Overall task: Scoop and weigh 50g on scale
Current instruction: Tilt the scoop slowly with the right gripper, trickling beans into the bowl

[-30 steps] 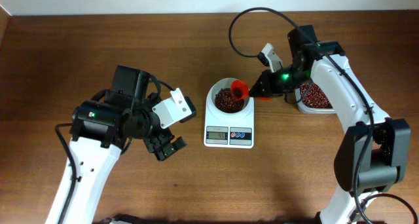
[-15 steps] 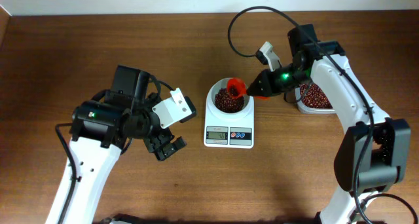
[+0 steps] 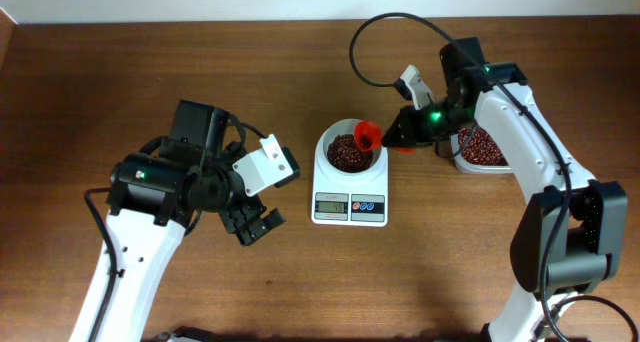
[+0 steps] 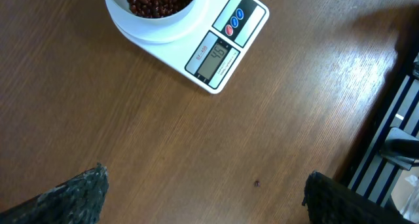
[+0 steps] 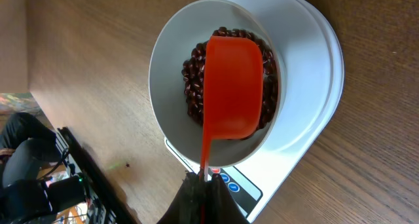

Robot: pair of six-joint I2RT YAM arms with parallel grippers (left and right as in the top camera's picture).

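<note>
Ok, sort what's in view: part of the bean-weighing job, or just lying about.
Job: scale, bowl, beans, red scoop, right gripper shut on the scoop, tub of beans.
Lying about: left gripper, open and holding nothing; dark speck on the table.

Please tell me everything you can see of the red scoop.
The scoop is bright red and looks like plastic: a round cup with a thin, straight handle. The right gripper is shut on the end of the handle. The cup is over the white bowl, above the beans. Its smooth red surface and open mouth show. Whether it touches the beans, or holds any, cannot be told.
</note>
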